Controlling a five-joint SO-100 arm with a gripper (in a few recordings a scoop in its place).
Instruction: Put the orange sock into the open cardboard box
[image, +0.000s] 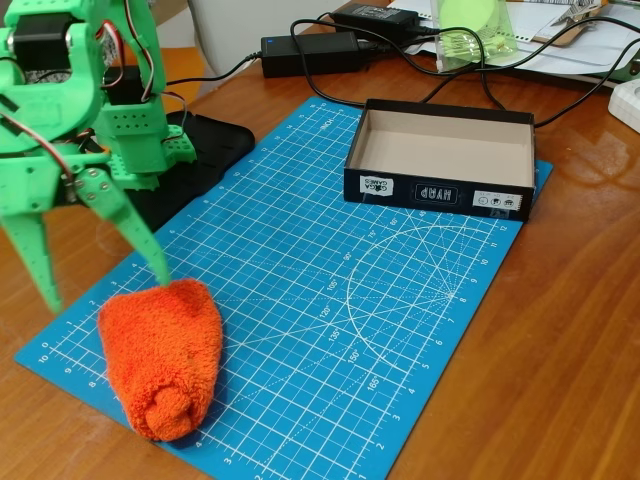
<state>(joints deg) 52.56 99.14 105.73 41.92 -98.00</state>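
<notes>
The orange sock (163, 355), a fluffy rolled bundle with a knobbly end toward the front, lies on the near left corner of the blue cutting mat (320, 300). My green gripper (105, 290) stands open just above and behind the sock's far end. One fingertip (160, 272) touches or nearly touches the sock's top edge, while the other finger (48, 295) hangs to the left of it, off the sock. The open cardboard box (440, 195), black outside and tan inside, sits empty at the mat's far right corner.
Black power adapters (310, 53) and cables lie on the wooden table behind the mat. A clear green-tinted container (475, 35) stands at the back. The arm's black base (200, 150) sits at the mat's left edge. Bare mat lies between sock and box.
</notes>
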